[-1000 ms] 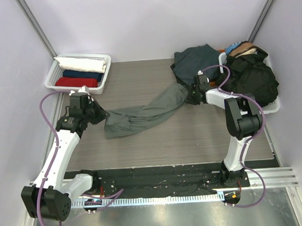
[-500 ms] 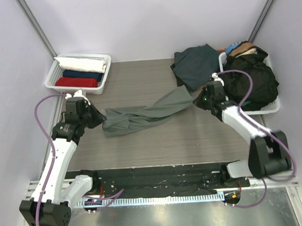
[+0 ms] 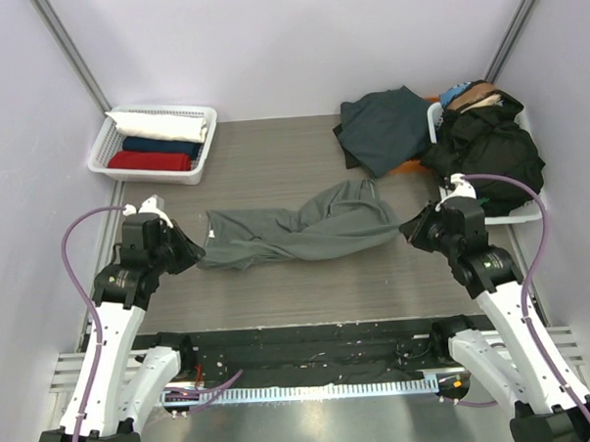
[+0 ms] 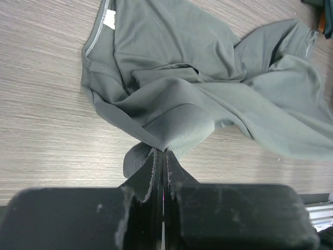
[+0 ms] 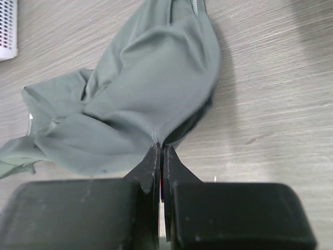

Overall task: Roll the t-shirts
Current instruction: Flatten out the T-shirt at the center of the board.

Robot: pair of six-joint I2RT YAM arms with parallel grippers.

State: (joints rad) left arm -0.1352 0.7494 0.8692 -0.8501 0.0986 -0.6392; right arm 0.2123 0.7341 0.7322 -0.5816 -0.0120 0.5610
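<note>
A grey-green t-shirt [image 3: 295, 229] lies crumpled and stretched across the middle of the table. My left gripper [image 3: 192, 255] is shut on its left hem, and the left wrist view shows the cloth [image 4: 208, 94] pinched at the fingertips [image 4: 154, 154]. My right gripper [image 3: 410, 232] is shut on its right edge, the fabric [image 5: 145, 88] caught between the closed fingertips [image 5: 155, 151]. A dark teal t-shirt [image 3: 384, 127] lies at the back right. Black clothes [image 3: 488, 154] are heaped in the right basket. Rolled white [image 3: 161, 123], navy [image 3: 161, 146] and red [image 3: 147, 161] shirts sit in the left basket.
A white lattice basket [image 3: 100, 156] stands at the back left and another [image 3: 532, 211] at the right edge. Grey walls close in the table on three sides. A black rail [image 3: 300, 343] runs along the near edge between the arm bases.
The right gripper closed on the grey-green shirt's right end and drew it forward and right, away from the dark teal shirt. The left gripper drew slightly toward the near edge with its end. The shirt now lies stretched between them.
</note>
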